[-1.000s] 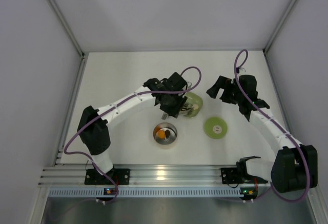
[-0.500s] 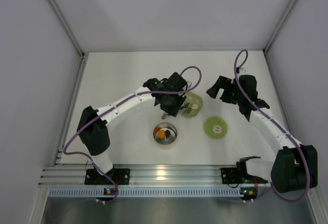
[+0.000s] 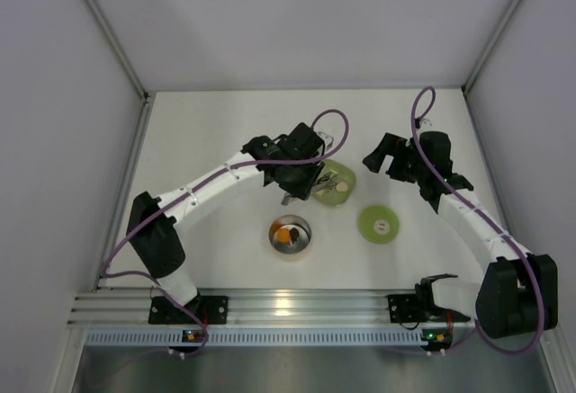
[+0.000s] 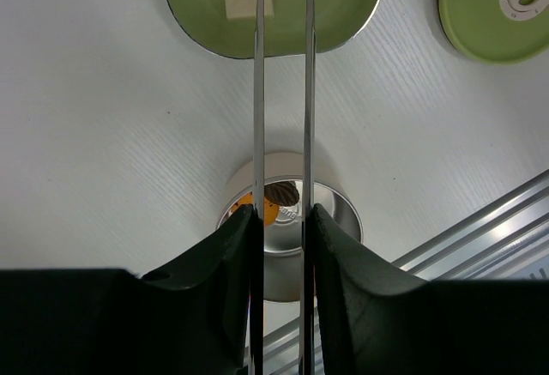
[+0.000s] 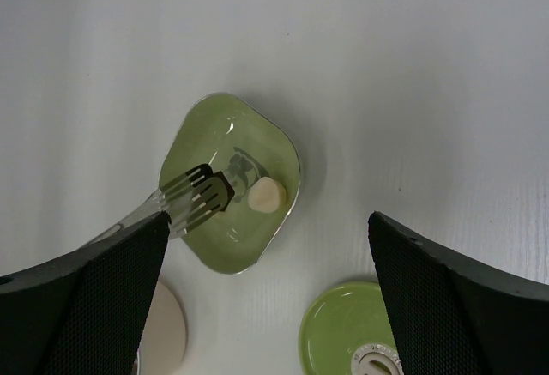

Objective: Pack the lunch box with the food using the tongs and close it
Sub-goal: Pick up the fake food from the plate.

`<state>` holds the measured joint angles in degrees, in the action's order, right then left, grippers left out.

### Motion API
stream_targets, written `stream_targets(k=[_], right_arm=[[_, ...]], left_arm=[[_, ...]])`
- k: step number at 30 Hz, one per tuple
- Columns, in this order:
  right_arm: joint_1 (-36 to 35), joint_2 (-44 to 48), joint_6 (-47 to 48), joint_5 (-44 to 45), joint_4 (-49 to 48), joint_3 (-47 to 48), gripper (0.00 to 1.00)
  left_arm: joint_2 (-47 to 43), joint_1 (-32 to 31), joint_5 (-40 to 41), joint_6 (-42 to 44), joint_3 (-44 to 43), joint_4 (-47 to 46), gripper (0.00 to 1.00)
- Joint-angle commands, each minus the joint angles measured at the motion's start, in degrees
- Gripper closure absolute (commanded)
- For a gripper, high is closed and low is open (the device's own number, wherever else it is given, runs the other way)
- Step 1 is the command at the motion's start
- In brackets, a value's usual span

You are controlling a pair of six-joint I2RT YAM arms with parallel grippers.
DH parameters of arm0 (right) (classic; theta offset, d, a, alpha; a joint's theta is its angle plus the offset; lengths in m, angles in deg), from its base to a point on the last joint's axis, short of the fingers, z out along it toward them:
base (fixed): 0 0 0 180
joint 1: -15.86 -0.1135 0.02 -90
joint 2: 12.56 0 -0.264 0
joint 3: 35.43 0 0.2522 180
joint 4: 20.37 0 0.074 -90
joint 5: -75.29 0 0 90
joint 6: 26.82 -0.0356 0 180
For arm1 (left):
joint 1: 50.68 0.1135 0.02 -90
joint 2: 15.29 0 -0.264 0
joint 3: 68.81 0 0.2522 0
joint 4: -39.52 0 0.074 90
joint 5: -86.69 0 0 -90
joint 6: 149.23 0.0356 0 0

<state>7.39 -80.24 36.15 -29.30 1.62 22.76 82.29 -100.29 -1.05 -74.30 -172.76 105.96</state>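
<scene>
We count one tongs (image 4: 257,92), one lunch box (image 4: 339,208), one lid (image 4: 489,15), one dish (image 4: 339,6), one orange piece (image 4: 269,213), one brown piece (image 4: 280,193), two white pieces (image 4: 249,2).

White arm links (image 3: 216,180), black joints (image 3: 517,299) and black grippers (image 4: 281,215) are pictured, with purple cables (image 3: 415,116) looped alongside.

Along the far edge of the table (image 3: 225,114) and in its far left corner I have open room. My left arm (image 3: 216,182) slants across the middle, its tongs (image 4: 283,92) over the green dish (image 3: 337,186). Between lunch box (image 3: 290,234) and lid (image 3: 379,225), towards the near edge, a gap lies free. My right arm (image 3: 468,213) hugs the right edge.
</scene>
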Motion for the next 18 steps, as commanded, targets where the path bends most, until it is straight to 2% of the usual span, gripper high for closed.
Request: stream_targets(k=[1, 9, 18], right_arm=[[-0.6, -0.1, 0.6, 0.2, -0.6, 2.5, 0.03], [-0.7, -0.3, 0.7, 0.3, -0.7, 2.8, 0.03], [-0.7, -0.8, 0.0, -0.1, -2.0, 1.8, 0.03]], left_arm=[[-5.2, -0.2, 1.7, -0.2, -2.9, -0.7, 0.69], [-11.4, -0.2, 1.4, -0.7, -2.6, 6.5, 0.68], [-23.8, -0.2, -1.8, -2.2, 6.5, 14.8, 0.67]])
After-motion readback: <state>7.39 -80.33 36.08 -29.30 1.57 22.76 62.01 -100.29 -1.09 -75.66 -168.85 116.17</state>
